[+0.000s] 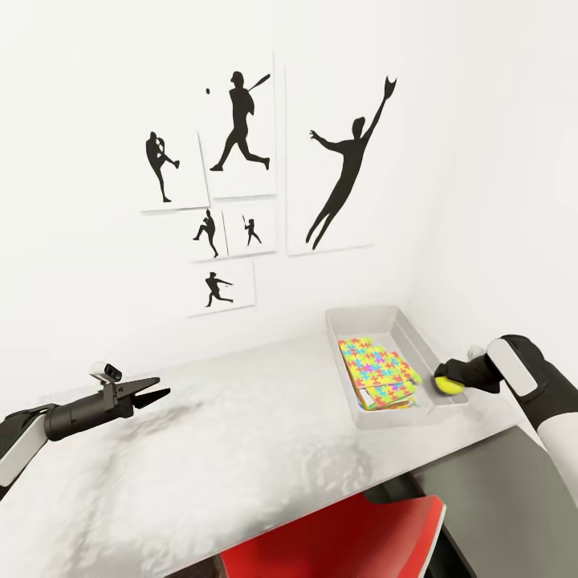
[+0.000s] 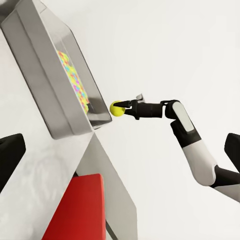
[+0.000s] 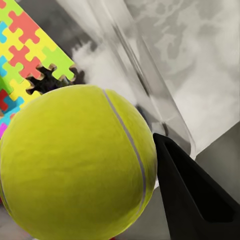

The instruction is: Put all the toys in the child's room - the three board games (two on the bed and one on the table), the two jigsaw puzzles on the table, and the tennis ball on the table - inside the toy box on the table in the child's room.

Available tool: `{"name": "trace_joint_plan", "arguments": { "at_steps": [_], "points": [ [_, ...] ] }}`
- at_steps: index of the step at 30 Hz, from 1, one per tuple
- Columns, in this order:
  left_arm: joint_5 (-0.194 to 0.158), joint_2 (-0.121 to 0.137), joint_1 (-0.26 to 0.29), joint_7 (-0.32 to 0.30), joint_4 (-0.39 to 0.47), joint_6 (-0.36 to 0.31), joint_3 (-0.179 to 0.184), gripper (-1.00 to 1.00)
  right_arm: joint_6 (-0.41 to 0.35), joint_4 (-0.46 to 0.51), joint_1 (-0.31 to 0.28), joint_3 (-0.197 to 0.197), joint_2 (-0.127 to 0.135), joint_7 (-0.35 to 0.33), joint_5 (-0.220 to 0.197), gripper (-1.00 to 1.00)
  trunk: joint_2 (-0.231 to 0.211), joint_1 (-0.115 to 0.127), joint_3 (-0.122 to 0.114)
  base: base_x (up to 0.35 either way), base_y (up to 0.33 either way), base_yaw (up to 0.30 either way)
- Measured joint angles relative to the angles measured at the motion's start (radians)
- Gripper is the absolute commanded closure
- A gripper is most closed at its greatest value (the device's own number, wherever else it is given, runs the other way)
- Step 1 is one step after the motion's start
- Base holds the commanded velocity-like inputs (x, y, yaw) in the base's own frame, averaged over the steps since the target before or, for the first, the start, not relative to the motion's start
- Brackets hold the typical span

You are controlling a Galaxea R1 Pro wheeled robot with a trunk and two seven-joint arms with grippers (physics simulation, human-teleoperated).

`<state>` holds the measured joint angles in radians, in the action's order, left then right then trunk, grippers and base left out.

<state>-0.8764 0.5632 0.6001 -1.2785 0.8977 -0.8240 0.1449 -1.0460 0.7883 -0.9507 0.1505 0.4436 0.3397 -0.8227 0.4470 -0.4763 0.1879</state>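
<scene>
The tennis ball (image 1: 449,385) sat clamped in my right claw (image 1: 446,379) at the near right rim of the toy box (image 1: 377,317), not yet dropped in. A jigsaw puzzle (image 1: 376,369) already lay inside; I couldn't make out any board games. My right arm reached in level from the side; my left claw (image 1: 152,392) hovered open, empty, over the table (image 1: 241,433).

Right gripper (image 2: 121,108) clamps tennis ball (image 2: 117,108) beside toy box (image 2: 47,85) corner; jigsaw puzzles (image 2: 73,80) inside.
</scene>
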Motion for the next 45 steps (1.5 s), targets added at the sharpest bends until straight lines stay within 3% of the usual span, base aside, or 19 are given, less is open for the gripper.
{"name": "trace_joint_plan", "arguments": {
  "at_steps": [19, 21, 26, 28, 31, 33, 35, 38, 40, 43, 45],
  "points": [
    [0.0, 0.0, 0.0, -0.001, -0.001, 0.0, -0.001, -1.0, 0.0, 0.009, 0.002, -0.003, 0.007, -0.003, -0.013, -1.0, 0.0, 0.0, -0.002, 0.0, 0.0, 0.0],
    [0.0, 0.0, 0.0, -0.001, -0.002, 0.0, -0.001, -1.0, 0.0, 0.013, 0.002, -0.004, 0.017, -0.004, -0.015, -1.0, 0.0, 0.0, -0.005, 0.0, 0.0, 0.0],
    [0.0, 0.002, 0.0, -0.001, -0.003, 0.0, -0.002, -1.0, 0.0, 0.121, 0.026, -0.021, 0.096, -0.078, -0.089, -1.0, 0.0, 0.0, -0.012, 0.0, 0.0, 0.0],
    [0.0, 0.003, 0.0, -0.001, -0.003, 0.0, -0.002, -1.0, 0.0, 0.191, 0.067, -0.023, 0.139, -0.131, -0.16, -1.0, 0.0, 0.0, -0.016, 0.0, 0.0, 0.0],
    [0.0, 0.003, 0.0, -0.001, -0.004, 0.0, -0.002, -1.0, 0.0, 0.33, 0.172, -0.033, 0.198, -0.223, -0.314, -1.0, 0.0, 0.0, -0.021, 0.0, 0.0, 0.0],
    [0.0, 0.003, 0.0, -0.001, -0.004, 0.0, -0.002, -1.0, 0.0, 0.422, 0.254, -0.062, 0.223, -0.27, -0.414, -1.0, 0.0, 0.0, -0.024, 0.0, 0.0, 0.0],
    [0.0, 0.003, 0.0, -0.001, -0.004, 0.0, -0.002, -1.0, 0.001, 0.485, 0.327, -0.094, 0.229, -0.302, -0.473, -1.0, 0.0, 0.0, -0.027, 0.0, 0.0, 0.0],
    [0.0, 0.003, 0.0, -0.002, -0.004, 0.0, -0.002, -1.0, 0.012, 0.562, 0.486, -0.162, 0.216, -0.383, -0.535, -1.0, 0.0, 0.0, -0.032, -0.038, 0.0, -0.017],
    [0.0, 0.003, 0.0, -0.001, -0.004, 0.0, -0.002, -1.0, 0.09, 0.585, 0.575, -0.209, 0.178, -0.46, -0.555, -1.0, 0.0, 0.0, -0.035, -0.126, 0.008, -0.077],
    [0.0, 0.003, 0.0, -0.002, -0.003, 0.0, -0.001, -1.0, 0.197, 0.64, 0.679, -0.242, 0.119, -0.633, -0.548, -1.0, 0.0, 0.0, -0.04, -0.186, 0.058, -0.145],
    [0.0, 0.003, 0.0, -0.002, -0.003, 0.0, -0.001, -1.0, 0.242, 0.668, 0.728, -0.25, 0.099, -0.731, -0.542, -1.0, 0.0, 0.0, -0.043, -0.227, 0.088, -0.183]
  ]
}}
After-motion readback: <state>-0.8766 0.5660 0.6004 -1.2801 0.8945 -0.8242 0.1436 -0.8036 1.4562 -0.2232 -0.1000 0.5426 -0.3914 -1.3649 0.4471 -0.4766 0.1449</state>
